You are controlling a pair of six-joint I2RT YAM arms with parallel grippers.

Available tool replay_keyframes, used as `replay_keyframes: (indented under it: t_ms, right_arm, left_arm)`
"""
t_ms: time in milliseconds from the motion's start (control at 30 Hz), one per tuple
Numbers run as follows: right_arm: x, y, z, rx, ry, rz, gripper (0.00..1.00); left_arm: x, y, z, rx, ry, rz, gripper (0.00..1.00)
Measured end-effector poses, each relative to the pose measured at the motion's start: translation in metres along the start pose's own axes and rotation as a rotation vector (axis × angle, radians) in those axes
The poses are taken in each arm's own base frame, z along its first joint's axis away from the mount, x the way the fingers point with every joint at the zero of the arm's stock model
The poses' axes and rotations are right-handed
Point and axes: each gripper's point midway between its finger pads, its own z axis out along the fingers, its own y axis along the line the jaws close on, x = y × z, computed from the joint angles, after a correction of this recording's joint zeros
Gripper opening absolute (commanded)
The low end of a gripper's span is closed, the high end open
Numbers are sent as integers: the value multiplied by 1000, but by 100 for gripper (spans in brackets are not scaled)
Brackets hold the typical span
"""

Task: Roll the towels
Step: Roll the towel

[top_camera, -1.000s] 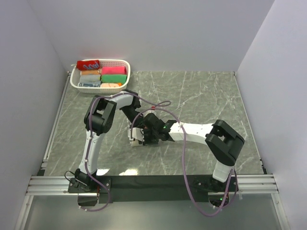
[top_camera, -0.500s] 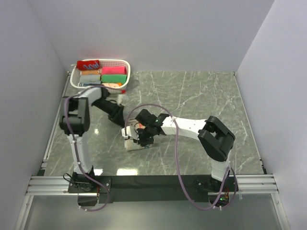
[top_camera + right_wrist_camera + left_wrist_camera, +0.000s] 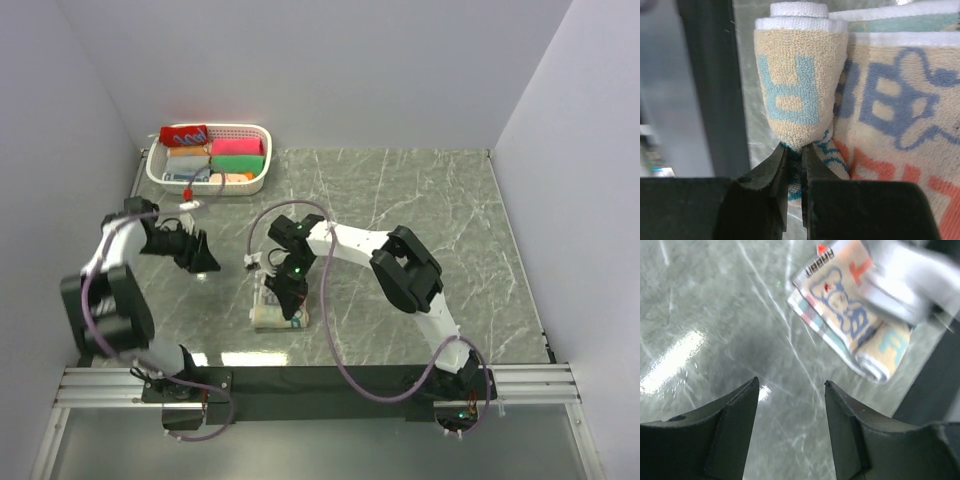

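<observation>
The cream towel (image 3: 272, 318) lies on the marble table (image 3: 430, 220) near its near edge, left of centre, mostly flat, with the end closest to the arm bases turned up into a short roll (image 3: 799, 95). The right gripper (image 3: 794, 150) sits right over that roll, its jaws almost together and pinching a fold of cloth at the roll's edge. Well to the left, the left gripper (image 3: 205, 262) hangs over bare marble with its jaws apart and nothing between them, while the red towel (image 3: 184, 135) rests at the far-left corner of the white basket (image 3: 255, 130).
</observation>
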Motion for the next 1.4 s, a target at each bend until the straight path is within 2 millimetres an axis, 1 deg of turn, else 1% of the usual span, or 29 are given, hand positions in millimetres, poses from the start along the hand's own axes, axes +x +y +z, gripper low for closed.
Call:
replay_keyframes:
  t_ms: [100, 167, 233, 300, 367, 467, 500, 533, 633, 800, 867, 900, 933, 967, 1000, 1033, 1100, 1167, 1200, 1267, 1300, 1400]
  right_arm:
    - [1, -1, 1, -99, -22, 109, 0]
    - [1, -3, -1, -155, -41, 176, 0]
    - [1, -5, -1, -198, -49, 228, 0]
    - [-1, -6, 0, -241, -57, 275, 0]
    - [0, -6, 1, -280, -64, 318, 0]
    - [1, -9, 0, -329, -82, 383, 0]
    - [1, -9, 0, -343, -88, 402, 0]
    - [1, -11, -1, -350, -92, 415, 0]
    - [1, -13, -2, -361, -94, 443, 0]
    - [1, -15, -2, -369, -90, 469, 0]
    - [1, -17, -3, -368, -90, 478, 0]
    - [2, -18, -3, -365, -89, 483, 3]
    - [2, -19, -4, -360, -88, 488, 7]
    - [3, -20, -4, -357, -86, 496, 11]
    - [4, -22, -5, -353, -87, 506, 21]
    - [4, -22, -6, -351, -88, 518, 27]
    - [5, -23, -9, -348, -92, 537, 36]
    - [6, -27, -17, -319, -99, 541, 38]
    - [7, -29, -22, -301, -106, 540, 43]
    - [12, -40, -42, -216, -132, 537, 48]
    - [15, -47, -58, -165, -161, 537, 53]
    - [24, -71, -121, 29, -282, 523, 53]
  left_arm:
    - [11, -26, -7, -84, -6, 186, 60]
    - [19, -47, -4, -119, 6, 346, 60]
    - [28, -67, 7, -122, 30, 511, 61]
    - [43, -90, 26, -73, 64, 650, 61]
    - [56, -111, 42, -13, 93, 754, 61]
    - [65, -133, 60, 49, 124, 879, 59]
    - [65, -134, 65, 42, 133, 906, 58]
    - [67, -142, 72, 65, 142, 941, 59]
    - [68, -147, 91, 66, 169, 999, 59]
    - [73, -144, 119, 49, 231, 1030, 56]
    - [77, -138, 128, 30, 264, 1033, 42]
    - [77, -136, 131, 23, 273, 1033, 36]
    - [78, -135, 133, 18, 282, 1029, 27]
    - [77, -134, 134, 13, 287, 1027, 23]
    - [77, -134, 135, 11, 292, 1025, 19]
    - [76, -134, 135, 10, 297, 1022, 11]
    - [76, -134, 135, 13, 308, 1014, 5]
    - [76, -134, 134, 24, 318, 1004, 1]
    - [76, -134, 133, 31, 321, 1000, 1]
    - [78, -134, 131, 53, 339, 984, 1]
    - [80, -134, 129, 71, 356, 966, 1]
    - [80, -132, 127, 131, 402, 883, 1]
